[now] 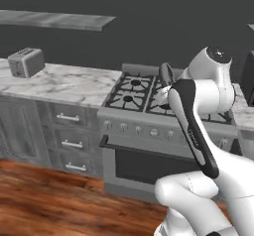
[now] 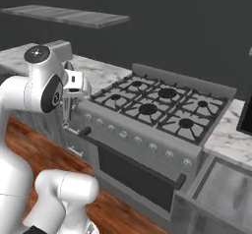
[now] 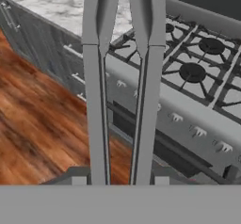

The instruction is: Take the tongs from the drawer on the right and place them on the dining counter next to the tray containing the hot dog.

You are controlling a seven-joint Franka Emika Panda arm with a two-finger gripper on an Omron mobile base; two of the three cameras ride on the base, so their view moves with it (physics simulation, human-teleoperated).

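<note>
My gripper [image 3: 120, 180] is shut on the tongs [image 3: 96, 100]. Their two thin grey arms run side by side up the hand view, ahead of the fingertips [image 3: 78, 179]. In the right base view the gripper [image 2: 69, 98] hangs in the air at the stove's front left corner. The tongs [image 2: 65, 115] point down from it in front of the cabinet. An open grey drawer [image 2: 224, 189] shows at the lower right of that view. The dining counter, the tray and the hot dog are out of view.
A grey stove [image 2: 157, 102] with several black burners and an oven door [image 1: 149, 168] stands ahead. A marble wall counter [image 1: 64, 84] with a toaster [image 1: 26, 62] and closed drawers [image 1: 72, 143] lies to its left. The floor [image 1: 54, 200] is brown wood.
</note>
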